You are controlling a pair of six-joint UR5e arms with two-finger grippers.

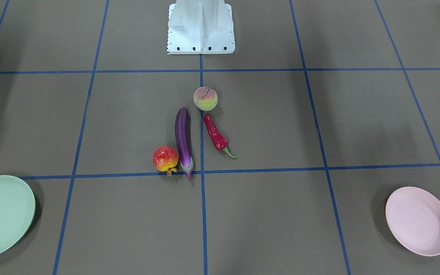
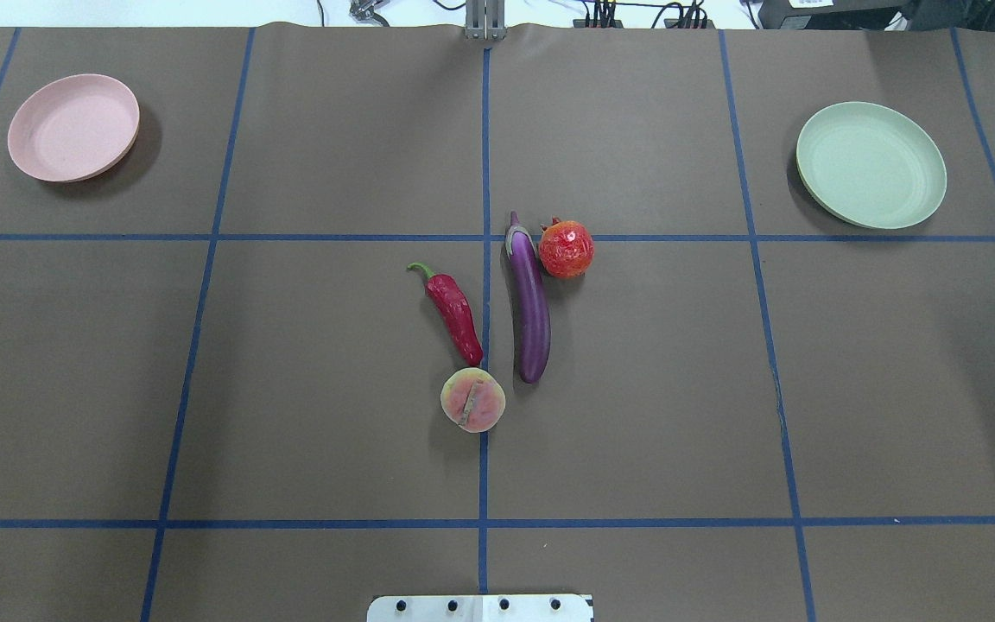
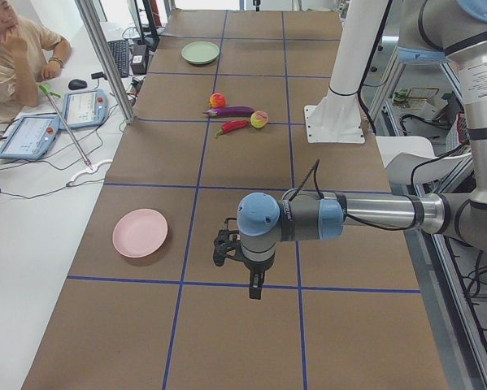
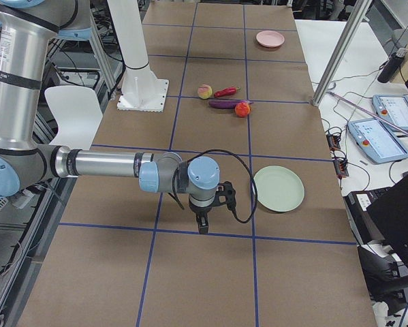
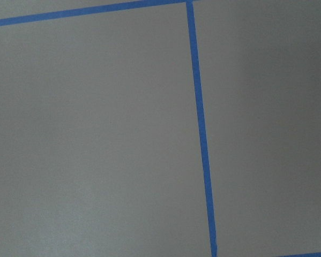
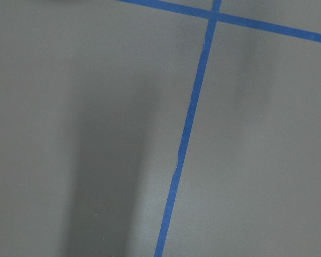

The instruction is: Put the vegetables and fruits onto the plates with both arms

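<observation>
At desk (image 2: pixel 290 415) centre eggplant (image 2: pixel 529 302) lies 12–6, chili (image 2: pixel 454 313) just at its 9. L arm (image 3: pixel 373 213) prob. nearer chili, R arm (image 4: pixel 101 163) nearer eggplant. Both jaws' state: can't tell.

My left arm (image 3: pixel 365 213) reaches out level, left gripper (image 3: pixel 255 288) pointing straight down; my right arm (image 4: pixel 101 163) is posed alike, right gripper (image 4: pixel 202 223) down. How the jaws stand I cannot tell.

A glossy eggplant (image 1: pixel 183 139), wrinkled chili pepper (image 1: pixel 215 134) and matt pink plate (image 1: pixel 418 221) were seen on a matt, paper-like surface (image 1: pixel 281 214).
</observation>
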